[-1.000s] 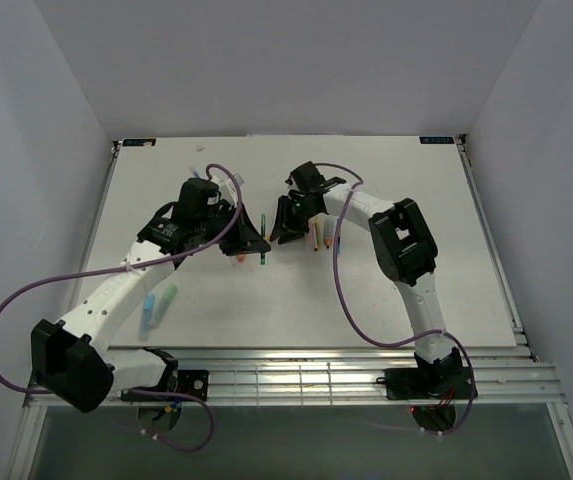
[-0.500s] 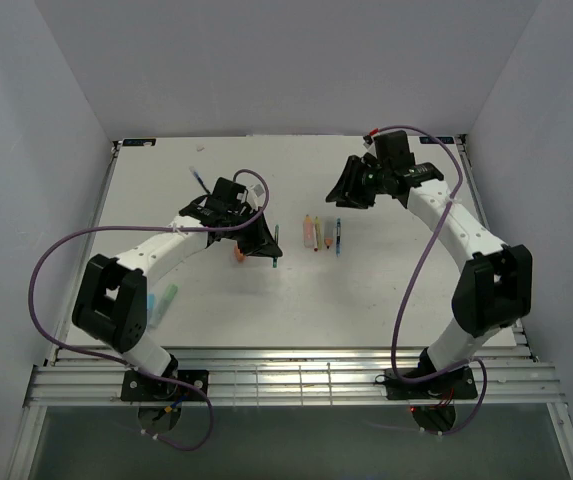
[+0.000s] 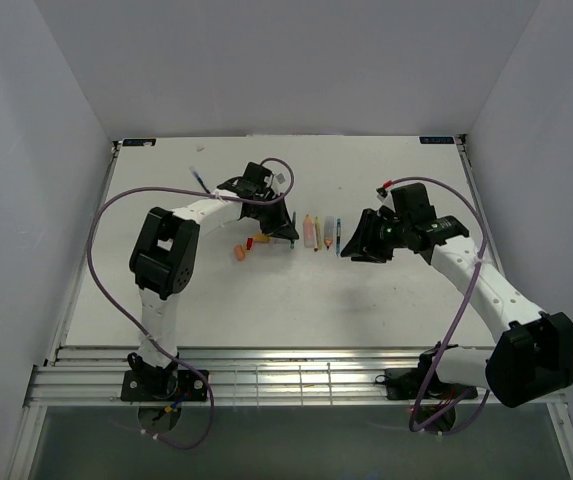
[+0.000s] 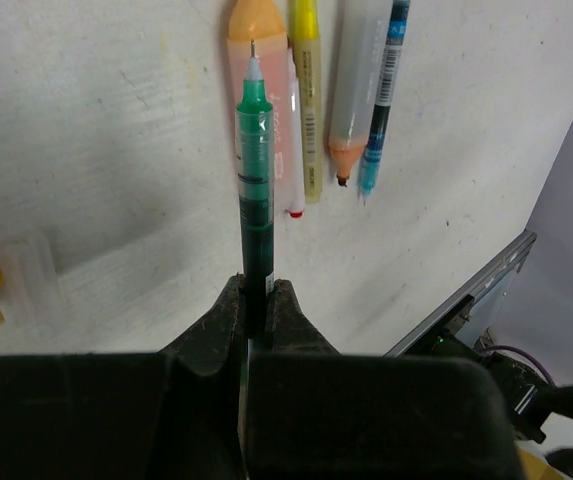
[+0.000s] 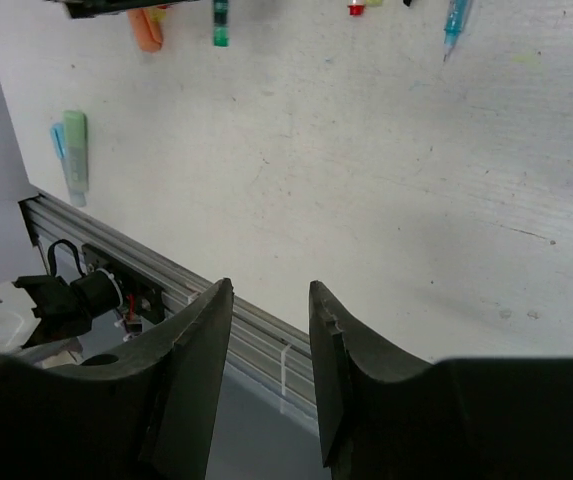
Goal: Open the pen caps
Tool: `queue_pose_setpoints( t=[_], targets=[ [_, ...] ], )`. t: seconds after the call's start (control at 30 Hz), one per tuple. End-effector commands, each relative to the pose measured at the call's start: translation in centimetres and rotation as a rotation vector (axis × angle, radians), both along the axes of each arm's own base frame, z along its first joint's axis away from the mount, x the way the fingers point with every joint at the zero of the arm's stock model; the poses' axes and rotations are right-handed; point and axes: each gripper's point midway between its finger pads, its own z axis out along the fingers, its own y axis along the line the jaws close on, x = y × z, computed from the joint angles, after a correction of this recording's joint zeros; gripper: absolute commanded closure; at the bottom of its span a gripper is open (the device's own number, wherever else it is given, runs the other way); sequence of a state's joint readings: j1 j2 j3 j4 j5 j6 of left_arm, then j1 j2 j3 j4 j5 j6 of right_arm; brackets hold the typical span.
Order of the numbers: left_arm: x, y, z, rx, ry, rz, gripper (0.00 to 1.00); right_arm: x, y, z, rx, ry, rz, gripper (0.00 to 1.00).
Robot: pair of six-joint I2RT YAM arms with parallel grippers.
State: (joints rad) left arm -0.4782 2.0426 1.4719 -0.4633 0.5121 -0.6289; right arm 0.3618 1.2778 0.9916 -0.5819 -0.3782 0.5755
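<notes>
Left hand [image 4: 255, 300] pinches a slim green uncapped pen [image 4: 254, 170] (tip bare) over the white counter [image 4: 96, 150]; right hand [image 5: 269, 330] gapes empty.

The left arm [image 3: 206, 207] and right arm [image 3: 469, 272] are white, with bulky black joints. A purple cable [image 3: 89, 262] trails off each. The fingers [image 5: 188, 380] are matte black.

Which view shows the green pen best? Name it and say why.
The left wrist view. There the green pen runs from the left gripper, shut on its lower end, up to its needle tip. The top external view shows it small, its middle hidden under that gripper; the right wrist view catches only a green stub at its top edge.
</notes>
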Motion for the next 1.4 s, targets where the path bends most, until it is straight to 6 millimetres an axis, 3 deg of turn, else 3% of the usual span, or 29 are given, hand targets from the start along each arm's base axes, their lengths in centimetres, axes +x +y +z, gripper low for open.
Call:
queue_pose_setpoints(
  t=[0.0, 0.23, 0.4, 0.7, 0.87, 1.07, 1.2, 1.27, 1.3, 1.37],
  targets=[
    [1.2, -1.0, 0.6, -0.029, -0.022, -0.013, 1.0, -0.1, -0.2, 2.2, 0.045, -0.08, 0.008, 0.57],
    [1.7, -1.2, -1.6, -0.012, 0.011, -0.011, 0.94, -0.5, -1.6, 2.1, 0.047, -0.084, -0.001, 0.57],
    [1.8, -1.4, -2.1, -0.012, 0.009, -0.016, 0.72, -0.6, -1.9, 1.5, 0.046, -0.072, 0.001, 0.57],
    [1.7, -1.9, -1.4, -0.049, -0.015, -0.064, 0.65, -0.3, -1.8, 1.1, 0.045, -0.06, 0.013, 0.57],
    [2.8, -0.7, 0.3, 0.001, -0.082, -0.013, 0.64, -0.1, -1.7, 1.3, 0.048, -0.061, 0.018, 0.57],
    [6.3, 3.5, 3.0, 0.063, -0.159, 0.165, 0.64, -0.4, -1.7, 1.3, 0.057, -0.057, 0.023, 0.57],
    [10.2, 8.4, 5.4, 0.129, -0.221, 0.327, 0.63, -1.0, -1.7, 0.6, 0.059, -0.038, 0.028, 0.57],
    [11.4, 11.0, 5.2, 0.22, -0.226, 0.398, 0.63, -1.2, -1.7, 0.4, 0.064, -0.028, 0.03, 0.57],
    [13.1, 12.6, 5.8, 0.254, -0.245, 0.44, 0.62, -1.2, -1.7, 0.4, 0.064, -0.029, 0.032, 0.57],
    [13.8, 14.9, 5.5, 0.342, -0.222, 0.482, 0.62, -1.3, -1.7, 0.3, 0.065, -0.024, 0.029, 0.57]
  ],
)
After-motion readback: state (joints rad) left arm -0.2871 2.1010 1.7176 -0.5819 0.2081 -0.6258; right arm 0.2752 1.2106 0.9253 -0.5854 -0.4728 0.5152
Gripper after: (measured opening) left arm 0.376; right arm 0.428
